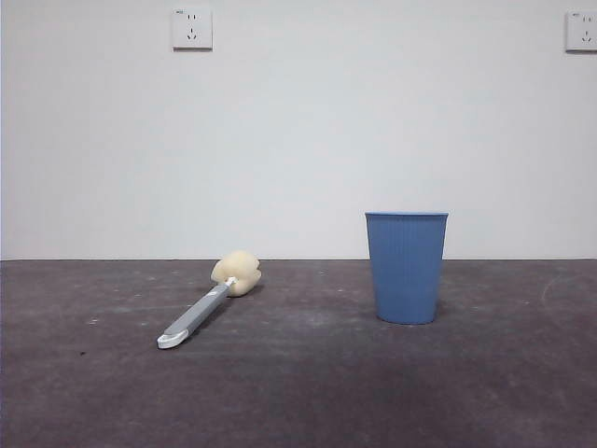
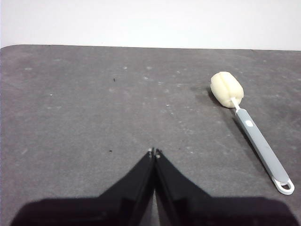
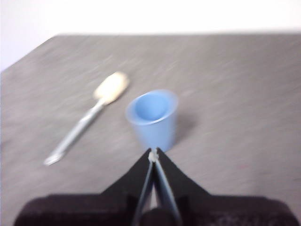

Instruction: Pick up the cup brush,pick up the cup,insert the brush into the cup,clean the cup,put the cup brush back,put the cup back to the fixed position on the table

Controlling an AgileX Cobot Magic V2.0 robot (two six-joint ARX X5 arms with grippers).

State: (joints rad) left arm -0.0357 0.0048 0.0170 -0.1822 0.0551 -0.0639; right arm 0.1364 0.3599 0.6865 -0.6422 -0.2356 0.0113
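Lying flat on the counter [image 1: 298, 392], the cup brush [image 1: 207, 306] rests well apart from the upright cup [image 1: 406, 267]; left gripper [image 2: 154, 151] and right gripper [image 3: 154, 154] hover above, jaws pressed together, empty.

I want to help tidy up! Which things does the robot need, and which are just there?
Needed:
cup brush, lying flat
blue cup, upright
table
left gripper and right gripper, both shut

Just there:
two wall sockets

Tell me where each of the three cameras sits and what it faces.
Front view: low at table height, looking level at the blue ribbed plastic cup and grey-handled sponge brush; no robot showing.
Left wrist view: above the dark grey table, left hand shut, brush beyond.
Right wrist view: right hand shut near the cup.
All share the brush.
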